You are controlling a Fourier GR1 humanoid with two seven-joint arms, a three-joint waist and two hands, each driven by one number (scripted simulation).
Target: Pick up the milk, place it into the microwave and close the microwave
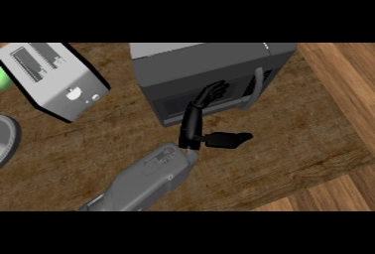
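Observation:
The dark grey microwave (212, 62) stands at the back middle of the counter. Its door (170, 101) lies flat against the front, and a light grey handle (256, 85) runs along the door's right side. My left hand (192, 124) comes up from the lower left and is open. Its straight fingers (212, 92) rest on the door just left of the handle, and the thumb (228, 139) sticks out to the right. No milk shows anywhere in the head view. My right hand does not show.
A silver toaster (58, 74) lies tilted at the back left. A green object (3, 79) and a grey plate rim (7, 139) sit at the left edge. The counter (293, 149) ends at the right and lower right, where wooden floor (344, 84) shows.

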